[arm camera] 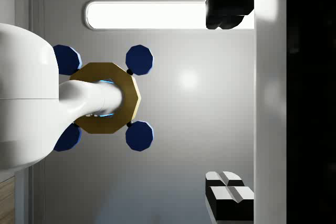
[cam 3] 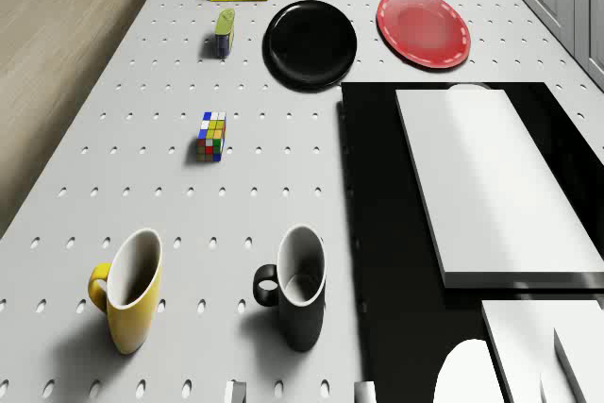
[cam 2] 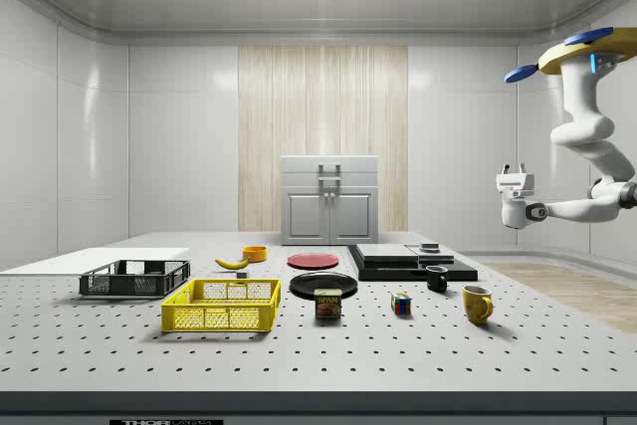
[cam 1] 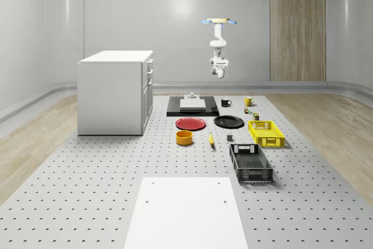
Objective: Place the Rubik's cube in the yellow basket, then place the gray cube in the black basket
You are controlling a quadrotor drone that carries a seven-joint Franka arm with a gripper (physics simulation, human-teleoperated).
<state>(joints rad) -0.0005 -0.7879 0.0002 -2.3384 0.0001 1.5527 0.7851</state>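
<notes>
End effector (cam 2: 514,182): held high in the air beyond the far end of the counter (cam 1: 87,202), carried at the tip of the folded arm (cam 2: 587,136); nothing is held. In the wrist view the two fingers (arm camera: 228,195) are seen well apart, so the end effector is judged spread.

Drone (cam 1: 220,21): hovering high beyond the counter's far end, past the black slab (cam 1: 192,108) and the mugs; not resting on anything.

Rubik's cube (cam 3: 212,136): standing flat on the counter, clear on all sides, between the yellow mug (cam 3: 127,292) and the can (cam 3: 224,32); well below the end effector and toward the basket side of it.

Handling, Rubik's cube: judged light, rigid and not fragile; faces smooth, so some slip is possible. Two opposite flat side faces are judged the best hold, taken from above, fingers square to the faces and near mid-height.

Yellow basket (cam 1: 266,133): further along the counter past the can, open-topped, with nothing seen inside.

Gray cube (cam 1: 229,138): a small block on the counter between the yellow basket and the banana (cam 1: 211,139); well apart from the end effector. Judged light and stiff, to be pinched on opposite faces.

Black basket (cam 1: 250,162): the nearer crate in the whole-scene view, next beyond the gray cube.

Task state: neither cube is yet in a basket.
</notes>
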